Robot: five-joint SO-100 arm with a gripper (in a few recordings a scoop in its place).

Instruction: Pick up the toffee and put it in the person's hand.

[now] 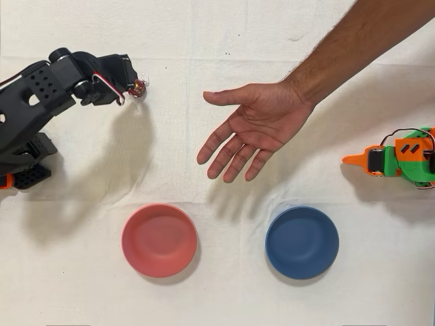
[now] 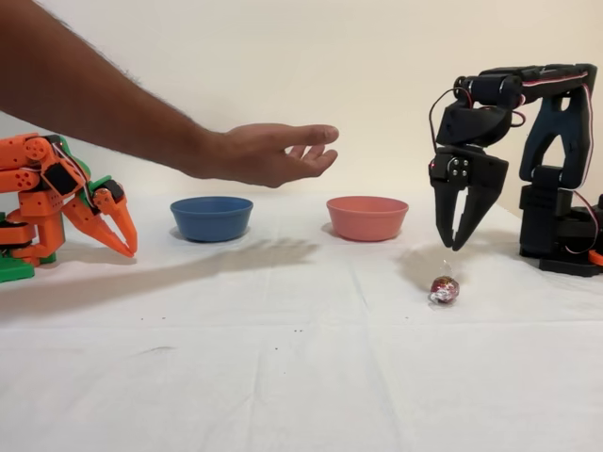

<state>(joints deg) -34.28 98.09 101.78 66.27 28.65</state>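
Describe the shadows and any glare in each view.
Overhead view: soft grey shadows lie on the cloth under the person's hand and beside the black arm's tool. Fixed view: the hand's long faint shadow crosses the cloth; the toffee foil glints; nothing is blurred.

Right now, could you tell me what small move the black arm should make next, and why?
Probably open, then lower straight down. In the fixed view the gripper hangs shut, fingertips down, above the toffee, which lies on the white cloth not yet grasped. The person's hand already waits open, so closing around the toffee comes first.
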